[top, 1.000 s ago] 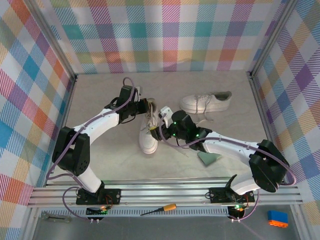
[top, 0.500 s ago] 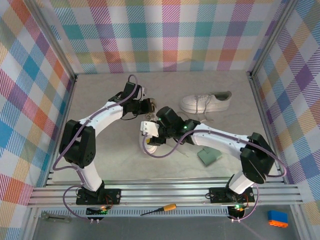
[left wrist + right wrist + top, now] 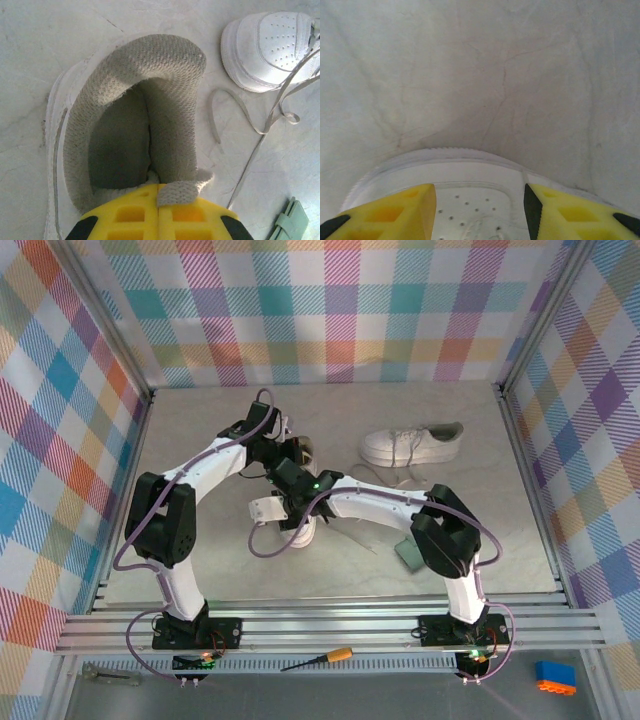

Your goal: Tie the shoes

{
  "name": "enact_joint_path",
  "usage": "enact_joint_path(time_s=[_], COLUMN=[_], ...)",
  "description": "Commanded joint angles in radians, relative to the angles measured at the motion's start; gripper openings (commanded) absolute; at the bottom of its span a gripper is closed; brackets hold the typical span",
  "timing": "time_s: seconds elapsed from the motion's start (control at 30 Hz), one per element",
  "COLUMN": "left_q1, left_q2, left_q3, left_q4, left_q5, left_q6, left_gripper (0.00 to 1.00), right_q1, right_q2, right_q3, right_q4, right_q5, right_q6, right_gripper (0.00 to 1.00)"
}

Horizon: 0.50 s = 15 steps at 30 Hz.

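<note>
The left gripper (image 3: 159, 200) pinches the grey lining at the rim of the near shoe (image 3: 172, 95), its opening just ahead. The far shoe (image 3: 270, 50) lies farther ahead, to that gripper's right. The right gripper (image 3: 479, 195) hangs half open, fingers above the near shoe's toe.

The table (image 3: 200, 500) is pale grey, with thin lines like cracks in stone. Bright checked walls (image 3: 340, 310) stand around it. A small green pad (image 3: 406, 557) lies on the table. Down in front of the metal rail (image 3: 330, 625) lie a screwdriver (image 3: 318, 659) with an orange handle and a blue and orange block (image 3: 555, 677).
</note>
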Motion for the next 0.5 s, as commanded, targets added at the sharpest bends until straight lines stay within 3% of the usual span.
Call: enact_joint_path(time_s=[0.0,0.47], left_q1=[0.014,0.017], left_q2=[0.013,0.024], left_q3=[0.033,0.036], left_q4=[-0.036,-0.033], left_q5=[0.027,0.032], left_q6=[0.015,0.016], left_gripper=[0.00,0.00], right_q1=[0.004,-0.004], right_q2=[0.035,0.124], right_q3=[0.071,0.152], right_q4=[-0.047,-0.085], right_q5=[0.056,0.199], right_q6=[-0.036,-0.050], right_gripper=[0.49,0.41])
